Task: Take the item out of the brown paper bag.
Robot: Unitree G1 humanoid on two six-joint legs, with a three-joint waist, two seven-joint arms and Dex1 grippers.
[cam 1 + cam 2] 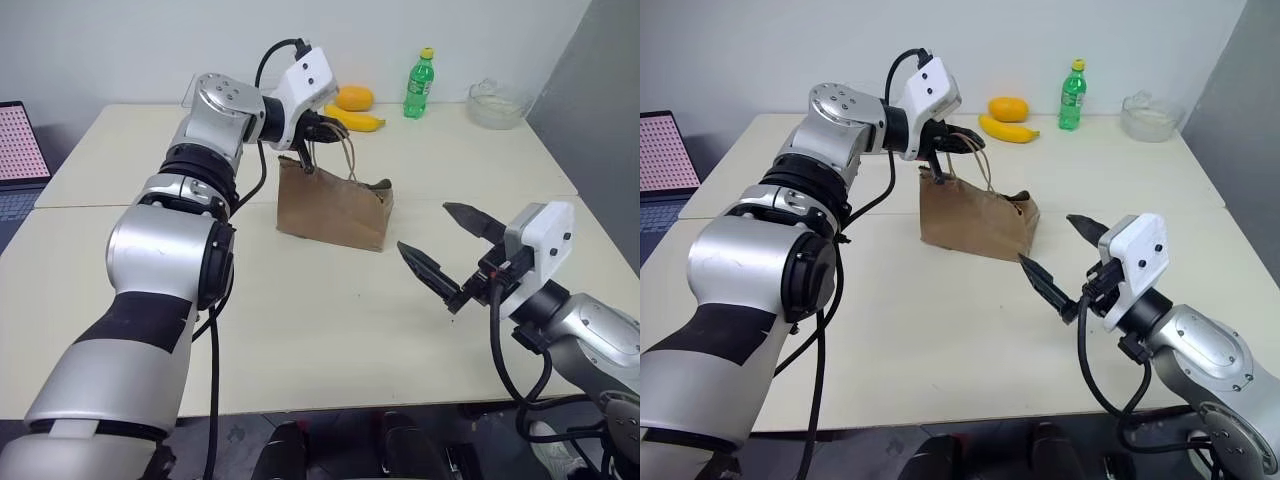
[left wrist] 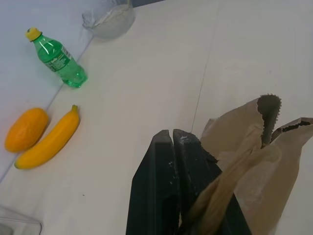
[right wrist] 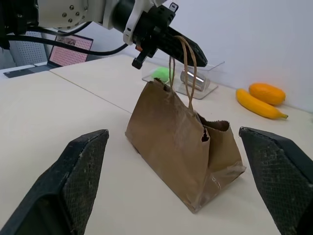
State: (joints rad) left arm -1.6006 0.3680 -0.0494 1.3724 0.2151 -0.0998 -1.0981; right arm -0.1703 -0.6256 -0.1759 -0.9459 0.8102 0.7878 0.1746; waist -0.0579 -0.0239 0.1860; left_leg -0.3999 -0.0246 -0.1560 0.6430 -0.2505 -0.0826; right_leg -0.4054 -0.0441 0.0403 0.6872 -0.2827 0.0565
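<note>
My left tool (image 1: 312, 140) is pinched tight on the looped string handles (image 3: 188, 63) of the brown paper bag (image 1: 335, 205), holding that end of the bag raised while its bottom rests on the desk (image 1: 330, 340) near the middle, a little toward the far edge. The bag's long axis runs roughly across the desk, from the raised, held end down to a lower, slumped end that faces my right side. My right tool (image 1: 450, 255) stands with its two fingers spread wide and nothing between them, hovering over the desk toward the right edge, apart from the bag and pointing at that low end. I cannot see the item; I judge it lies inside the bag, hidden by the paper. So the move ahead turns on this: the bag's mouth opens upward beside the handles, ahead and to the left of my free right tool, which is the arm that can reach in. I would have to come over the slumped end and down into the mouth. At the far edge lie a banana (image 1: 358, 121), an orange fruit (image 1: 354, 98) and a green bottle (image 1: 419, 85), well clear.
</note>
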